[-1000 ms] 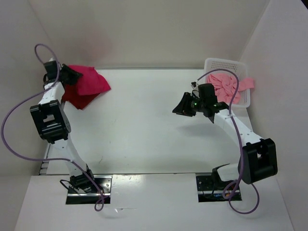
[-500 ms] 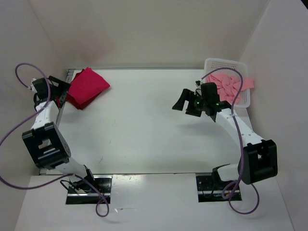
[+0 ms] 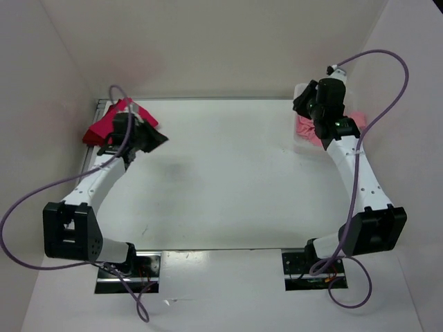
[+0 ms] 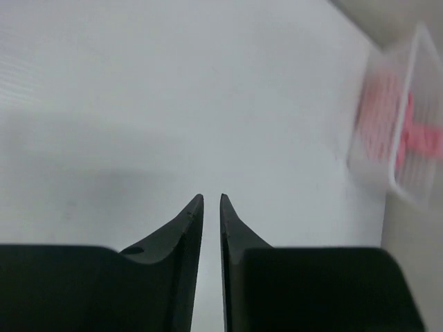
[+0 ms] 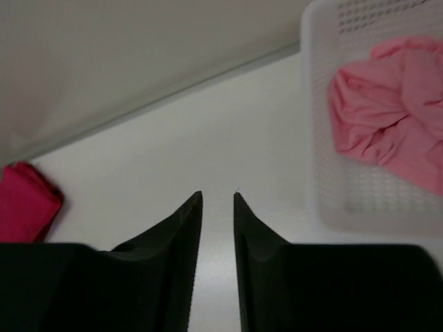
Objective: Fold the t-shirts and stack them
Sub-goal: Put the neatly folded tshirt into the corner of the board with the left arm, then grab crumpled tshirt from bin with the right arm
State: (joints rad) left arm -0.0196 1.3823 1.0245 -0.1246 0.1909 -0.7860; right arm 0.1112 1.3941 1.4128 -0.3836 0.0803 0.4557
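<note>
Right tool [image 5: 217, 194], narrowly parted and empty, hangs by the basket [image 5: 315, 138] holding the salmon t-shirt [image 5: 387, 104]. Left tool [image 4: 212, 197], barely ajar and empty, sits near the red t-shirts [image 3: 97, 130] on the bench [image 3: 228, 173]. Looks like the step is fetching the last shirt: widen, dip in, pinch cloth.

No writing, label, brand mark, number or sign is showing legibly in any of the three views.
</note>
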